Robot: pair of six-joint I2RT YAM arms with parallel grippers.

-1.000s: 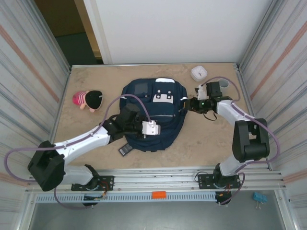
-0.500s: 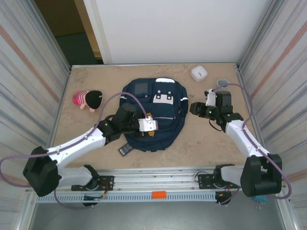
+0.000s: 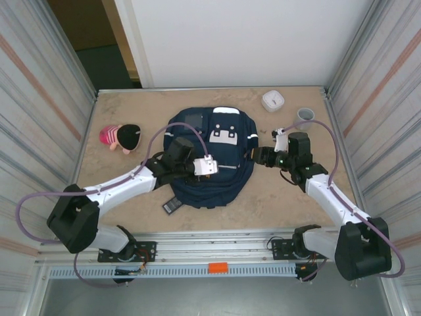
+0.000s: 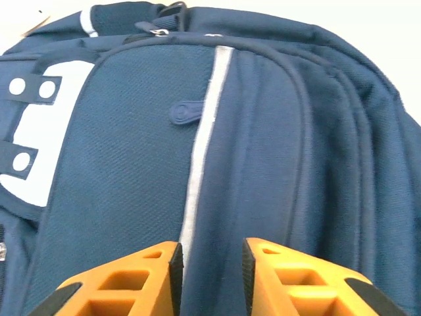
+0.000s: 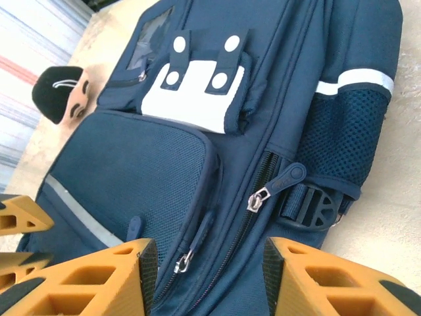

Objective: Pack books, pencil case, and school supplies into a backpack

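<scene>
Currently the backpack (image 3: 227, 187) lies flat at table centre, front pockets facing up. The left gripper (image 4: 210, 255) hovers over the lower front pocket. Its orange fingers are slightly spread on either side of the white reflective strip (image 4: 200, 145) and pinch nothing; contact with the fabric cannot be told. The right gripper (image 5: 210, 253) is at the backpack's 3 o'clock edge, fingers about half open and empty, facing the zipper pull (image 5: 279, 181) and the mesh side pocket (image 5: 342, 131). A black rectangular item (image 3: 172, 205) lies against the backpack's 7 o'clock edge. A plush toy (image 3: 122, 137) sits at 9 o'clock, well apart. A white round device (image 3: 273, 100) and a grey cup (image 3: 305, 114) stand between 1 and 2 o'clock.
</scene>
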